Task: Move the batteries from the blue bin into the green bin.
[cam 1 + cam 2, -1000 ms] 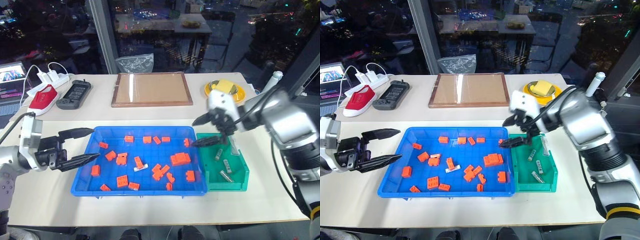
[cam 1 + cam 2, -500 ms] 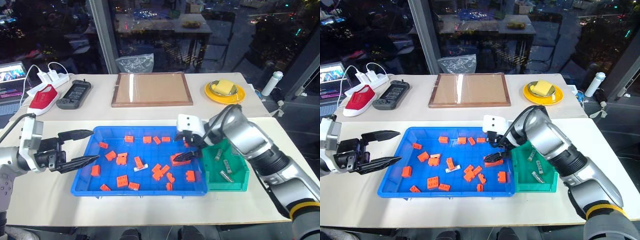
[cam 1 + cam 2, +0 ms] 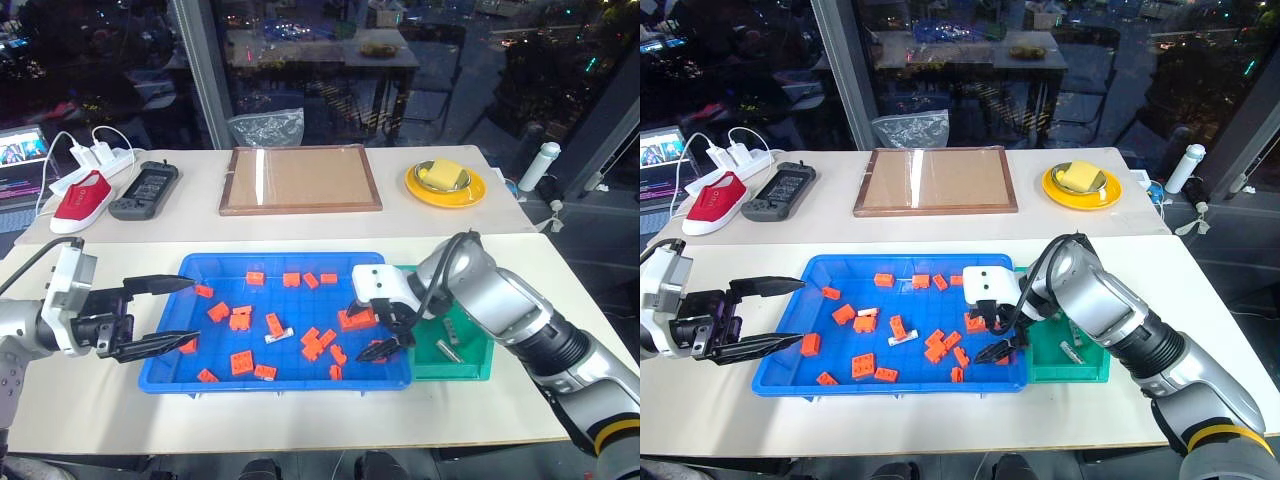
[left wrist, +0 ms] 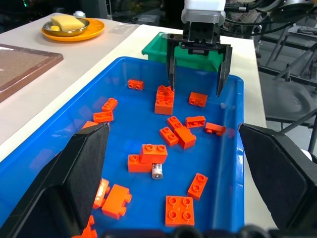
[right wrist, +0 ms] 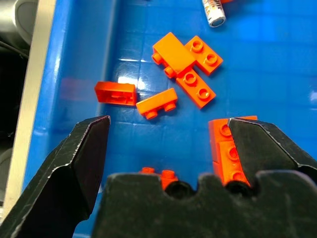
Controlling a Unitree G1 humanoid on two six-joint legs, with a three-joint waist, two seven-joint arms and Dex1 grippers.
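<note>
One battery (image 3: 281,336) in the blue bin (image 3: 200,375), among orange bricks (image 3: 243,362).

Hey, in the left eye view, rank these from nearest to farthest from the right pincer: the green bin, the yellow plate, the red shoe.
1. The green bin, right beside the open right pincer, on its right.
2. The yellow plate, at the table's far right.
3. The red shoe, at the far left corner.

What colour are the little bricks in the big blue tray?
The bricks are orange. The left wrist view shows them best, scattered over the blue tray.
</note>
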